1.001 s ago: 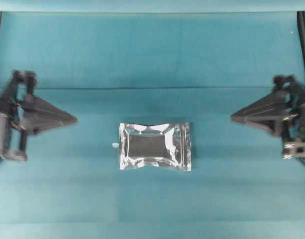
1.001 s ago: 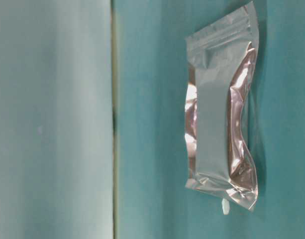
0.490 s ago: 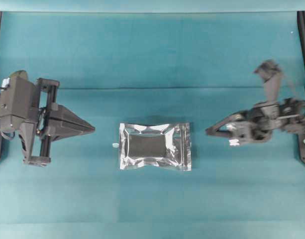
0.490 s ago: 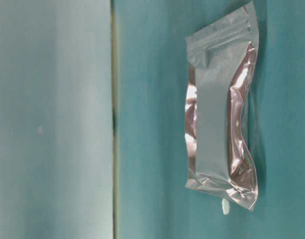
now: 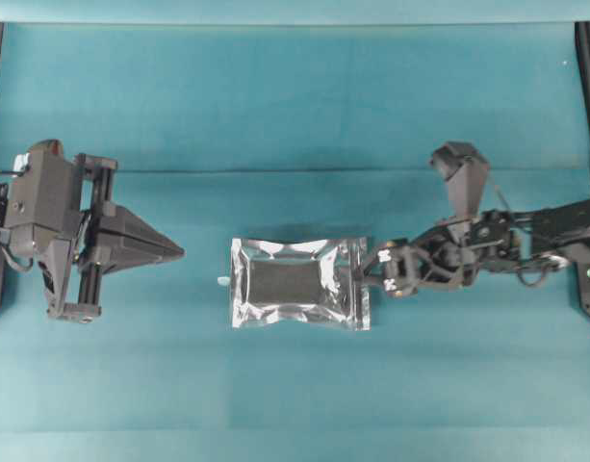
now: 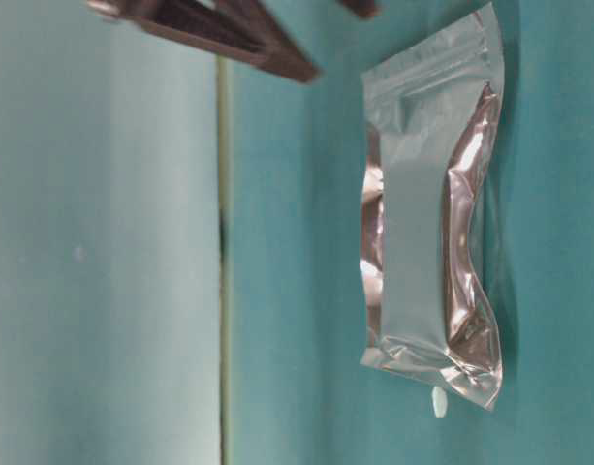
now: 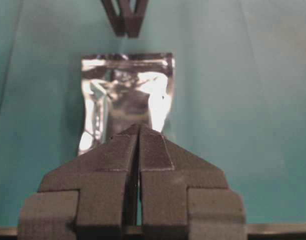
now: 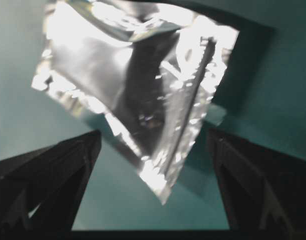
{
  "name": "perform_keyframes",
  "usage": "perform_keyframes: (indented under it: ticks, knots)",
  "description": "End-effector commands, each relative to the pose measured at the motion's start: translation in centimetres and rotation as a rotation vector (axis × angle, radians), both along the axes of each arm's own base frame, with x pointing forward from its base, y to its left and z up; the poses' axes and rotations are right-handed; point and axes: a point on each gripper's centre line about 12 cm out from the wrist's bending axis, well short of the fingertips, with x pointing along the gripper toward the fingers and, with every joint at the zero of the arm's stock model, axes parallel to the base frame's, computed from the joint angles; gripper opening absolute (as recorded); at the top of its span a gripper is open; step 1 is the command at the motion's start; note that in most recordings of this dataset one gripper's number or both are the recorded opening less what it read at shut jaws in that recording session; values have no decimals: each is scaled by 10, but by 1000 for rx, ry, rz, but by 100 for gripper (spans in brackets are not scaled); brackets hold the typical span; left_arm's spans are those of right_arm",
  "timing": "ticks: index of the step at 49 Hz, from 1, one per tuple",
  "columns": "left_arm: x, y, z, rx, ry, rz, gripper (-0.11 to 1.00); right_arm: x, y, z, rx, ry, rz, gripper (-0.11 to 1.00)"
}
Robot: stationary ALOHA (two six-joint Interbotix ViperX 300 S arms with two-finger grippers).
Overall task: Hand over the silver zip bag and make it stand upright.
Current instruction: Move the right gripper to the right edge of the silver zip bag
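The bag [image 5: 299, 284] lies flat mid-worktop [image 5: 295, 106], long axis running left to right between the arms. The right gripper [image 5: 371, 268] is nearer: its fingers [image 8: 53, 165] are spread wide at the bag's right edge, with nothing pinched yet. The left gripper [image 5: 174, 252] has its fingers pressed together, well apart from the bag, pointing at it. A white scrap [image 5: 221, 280] sits just beside the bag's left edge; nothing blocks the approach.

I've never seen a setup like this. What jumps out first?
The shiny silver zip bag lies flat in the middle of the teal table. The right hand reaches in at the bag's right edge, jaws open. The left hand waits to the bag's left, shut and clear of it.
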Motion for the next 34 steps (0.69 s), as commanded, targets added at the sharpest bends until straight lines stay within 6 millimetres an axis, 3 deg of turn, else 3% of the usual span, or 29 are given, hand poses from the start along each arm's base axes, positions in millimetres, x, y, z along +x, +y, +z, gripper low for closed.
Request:
perform_keyframes:
  ticks: [1, 21, 34]
  knots:
    - [3, -1, 9, -1, -26, -2, -7, 4, 1, -2, 9, -16, -15, 99]
    - [2, -1, 6, -1, -20, -2, -7, 10, -2, -28, -16, -22, -39, 99]
    - [2, -1, 6, -1, -20, -2, -7, 23, -4, -28, -34, -87, -53, 99]
